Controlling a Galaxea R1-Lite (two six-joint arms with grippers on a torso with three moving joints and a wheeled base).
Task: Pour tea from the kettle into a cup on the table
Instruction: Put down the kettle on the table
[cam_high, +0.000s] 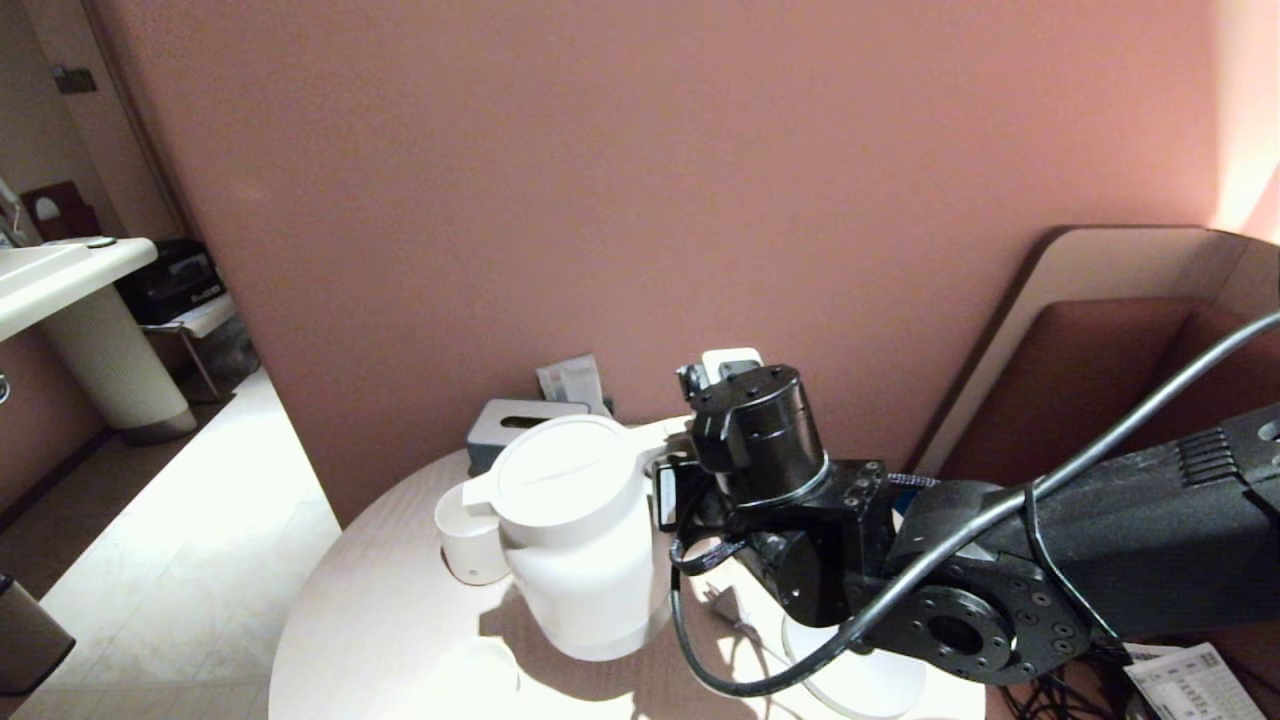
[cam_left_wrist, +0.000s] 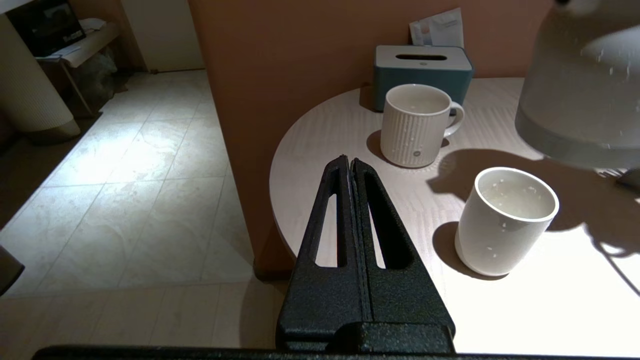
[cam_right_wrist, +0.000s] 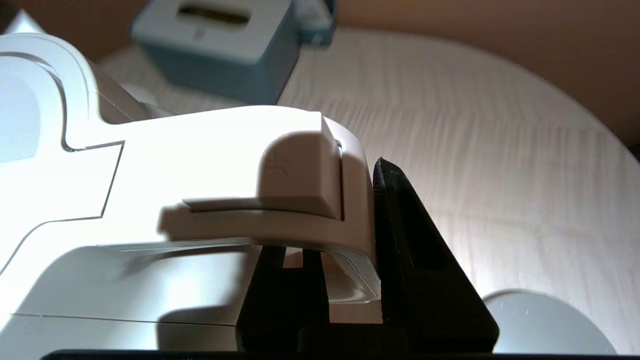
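White kettle (cam_high: 580, 540) is clamped by its handle in the right end effector (cam_right_wrist: 350, 260), off the table (cam_high: 380, 620).

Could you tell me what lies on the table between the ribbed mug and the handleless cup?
Only bare table, crossed by shadow, lies between the mug and the cup in the left wrist view.

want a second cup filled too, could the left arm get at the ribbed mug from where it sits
Probably yes: the shut left gripper points toward the ribbed mug with only bare table between; the plain cup and lifted kettle sit off to the side.
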